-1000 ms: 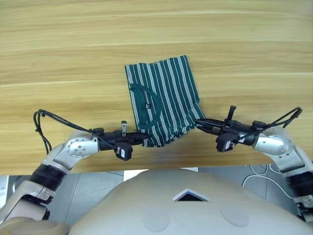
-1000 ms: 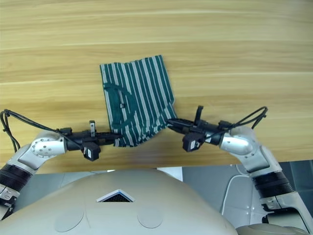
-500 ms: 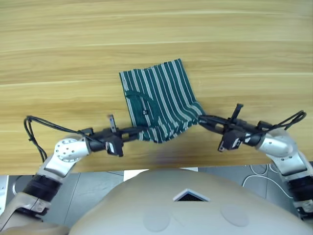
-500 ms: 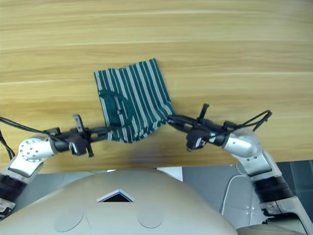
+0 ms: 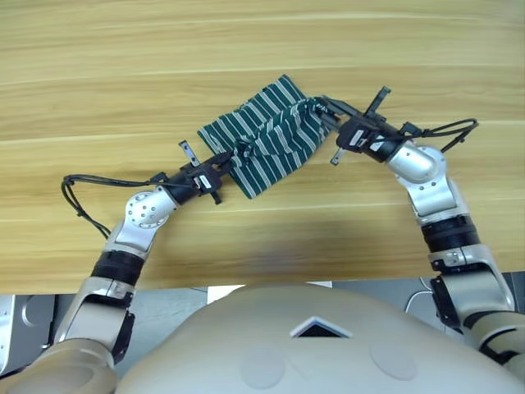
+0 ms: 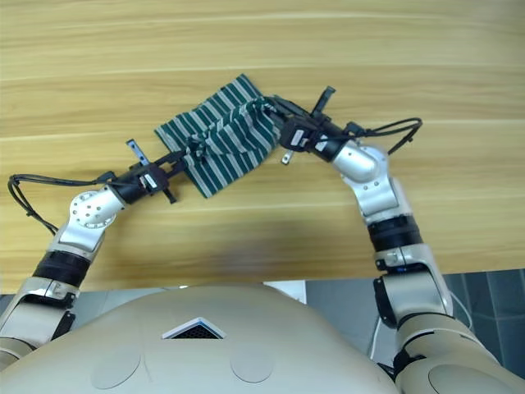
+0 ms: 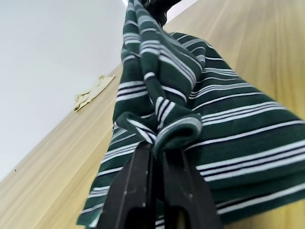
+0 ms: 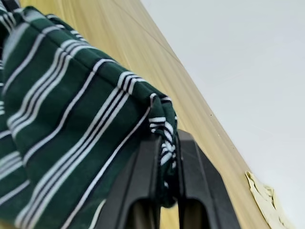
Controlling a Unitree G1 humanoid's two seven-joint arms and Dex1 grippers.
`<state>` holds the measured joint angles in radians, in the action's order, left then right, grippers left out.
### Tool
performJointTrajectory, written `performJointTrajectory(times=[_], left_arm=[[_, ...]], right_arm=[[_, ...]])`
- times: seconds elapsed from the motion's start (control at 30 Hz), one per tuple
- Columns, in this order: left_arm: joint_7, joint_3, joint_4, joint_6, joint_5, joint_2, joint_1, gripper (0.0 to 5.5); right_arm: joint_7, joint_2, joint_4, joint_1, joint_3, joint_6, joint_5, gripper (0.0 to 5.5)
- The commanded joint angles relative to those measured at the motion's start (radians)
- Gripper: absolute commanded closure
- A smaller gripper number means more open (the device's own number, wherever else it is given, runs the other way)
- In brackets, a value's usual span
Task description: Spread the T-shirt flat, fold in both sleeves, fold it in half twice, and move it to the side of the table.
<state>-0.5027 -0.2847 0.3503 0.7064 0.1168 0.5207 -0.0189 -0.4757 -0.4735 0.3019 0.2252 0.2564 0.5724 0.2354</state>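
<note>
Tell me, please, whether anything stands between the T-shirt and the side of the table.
Nothing visible stands in its way on the table; the left gripper and the right gripper each pinch the T-shirt.

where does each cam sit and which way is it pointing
Left eye view: on the head, facing forward and down at the table; both arms show, left gripper and right gripper shut on the T-shirt.
Right eye view: beside it on the head, same scene.
Left wrist view: on the left wrist, looking along its fingers at the T-shirt, wall behind.
Right wrist view: on the right wrist, looking along its fingers likewise.
Shared: all show the T-shirt.
</note>
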Motion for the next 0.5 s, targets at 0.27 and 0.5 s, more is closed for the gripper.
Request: performJointTrajectory(times=[0.27,0.5], left_arm=[[0.067,0.084,0.027,-0.001,-0.018,-0.046,0.047,5.47],[0.081,0.119,0.050,-0.036,-0.013,-0.058,0.078,5.47]], right_arm=[[0.150,0.108,0.322,0.234,0.050,0.000,0.145,5.28],[0.213,0.153,0.436,0.320,0.065,0.013,0.172,5.28]])
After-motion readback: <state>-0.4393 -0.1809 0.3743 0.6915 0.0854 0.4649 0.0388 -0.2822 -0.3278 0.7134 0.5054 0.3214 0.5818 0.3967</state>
